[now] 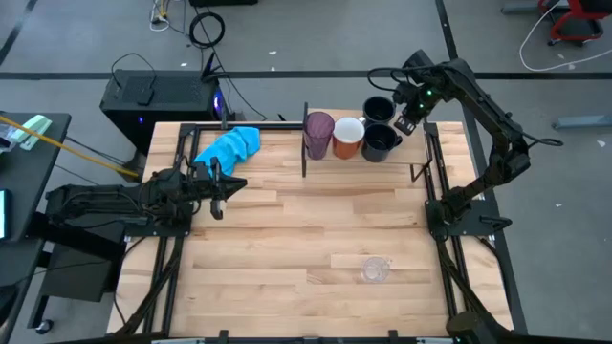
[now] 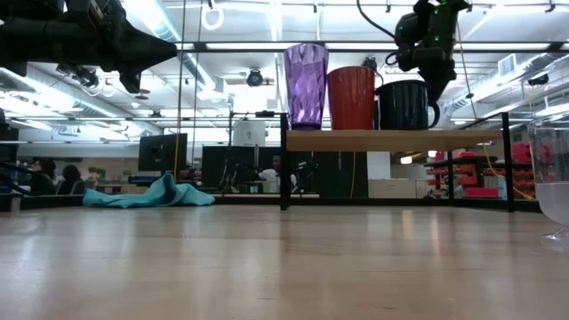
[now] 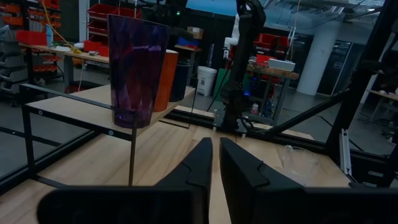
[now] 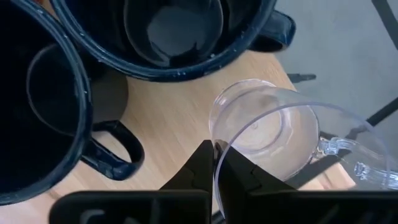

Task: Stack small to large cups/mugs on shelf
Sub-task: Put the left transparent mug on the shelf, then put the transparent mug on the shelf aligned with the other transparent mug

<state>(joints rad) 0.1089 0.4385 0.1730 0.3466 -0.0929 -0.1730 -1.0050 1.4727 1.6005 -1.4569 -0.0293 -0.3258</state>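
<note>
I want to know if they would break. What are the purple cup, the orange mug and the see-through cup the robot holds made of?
The purple tumbler looks like faceted translucent plastic: light shines through it. The orange mug looks like glossy glazed ceramic, white inside, though that is uncertain. The clear cup, pinched at its rim by the right gripper, is thin, see-through and handled: probably plastic, maybe glass.

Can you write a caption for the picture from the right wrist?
Right gripper holds a clear cup by its rim over the shelf, beside two navy mugs.

Clear cup (image 2: 553,182) cut by frame edge; rear navy mug (image 2: 371,64) mostly hidden.
</note>
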